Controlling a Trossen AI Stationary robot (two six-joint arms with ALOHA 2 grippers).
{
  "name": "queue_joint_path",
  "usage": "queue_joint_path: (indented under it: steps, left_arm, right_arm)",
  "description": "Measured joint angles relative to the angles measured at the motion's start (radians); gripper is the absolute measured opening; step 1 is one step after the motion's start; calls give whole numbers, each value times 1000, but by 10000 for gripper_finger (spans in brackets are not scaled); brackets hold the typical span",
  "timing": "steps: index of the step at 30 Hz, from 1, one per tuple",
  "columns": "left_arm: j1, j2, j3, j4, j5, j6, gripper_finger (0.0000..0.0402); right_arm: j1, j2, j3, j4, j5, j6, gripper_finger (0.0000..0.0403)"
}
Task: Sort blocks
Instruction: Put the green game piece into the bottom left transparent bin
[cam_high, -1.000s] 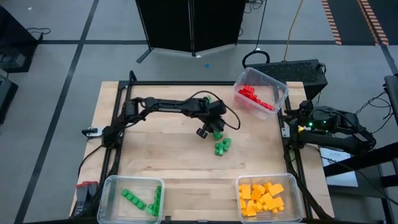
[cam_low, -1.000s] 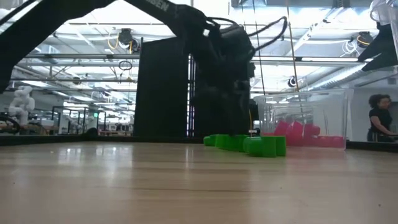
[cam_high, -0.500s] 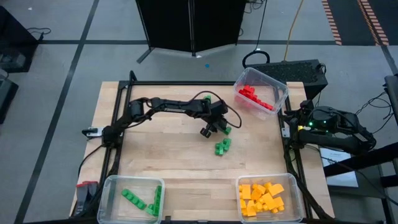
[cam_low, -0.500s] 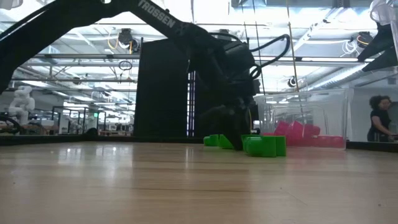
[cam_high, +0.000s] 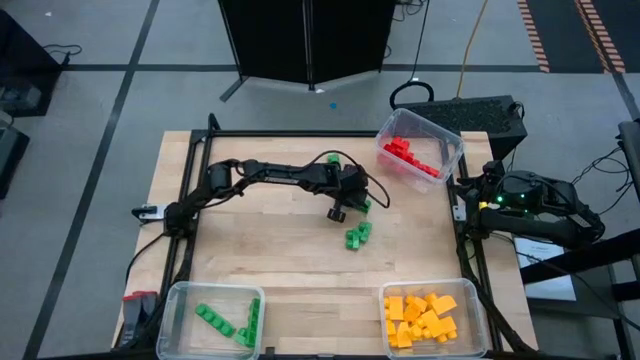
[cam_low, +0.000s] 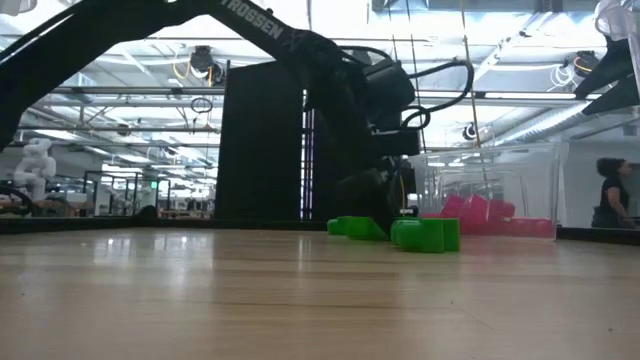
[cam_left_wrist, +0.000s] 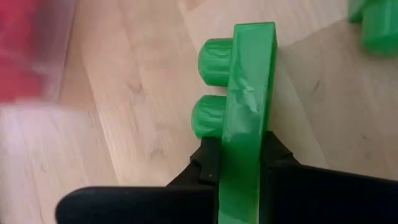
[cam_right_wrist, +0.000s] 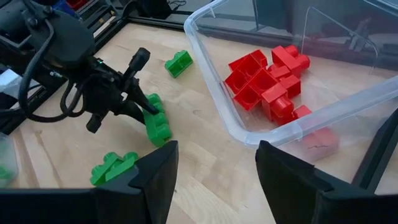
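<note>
Wooden table (cam_high: 250, 250) with three clear bins: red bricks (cam_high: 410, 158) sit in the far right bin (cam_high: 450, 140), yellow-orange bricks (cam_high: 420, 318) in the near right bin (cam_high: 478, 300), a few green bricks in the near left bin (cam_high: 180, 300). Left gripper (cam_high: 345, 205) is mid-table, clamped on a green brick (cam_left_wrist: 245, 118). More loose green bricks (cam_high: 357, 235) sit just beside it. Right gripper (cam_right_wrist: 214, 168) waits half open off the right edge. Looks like the pickup step; next I'd guess lift and carry to the green bin.
</note>
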Motion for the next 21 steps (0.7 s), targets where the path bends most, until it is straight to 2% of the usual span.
queue_joint_path:
  steps: [8,14,21]
  left_arm:
    - [-39,-136,-7,-83,-10,-162,0]
    - [-73,-307,-5,-315,-69,-310,0]
    - [-215,-576,-1,-699,-76,-634,0]
  right_arm:
    - [0,0,0,-1,0,-4,208]
    - [0,0,0,-1,1,-29,208]
    - [0,0,0,-1,0,-31,208]
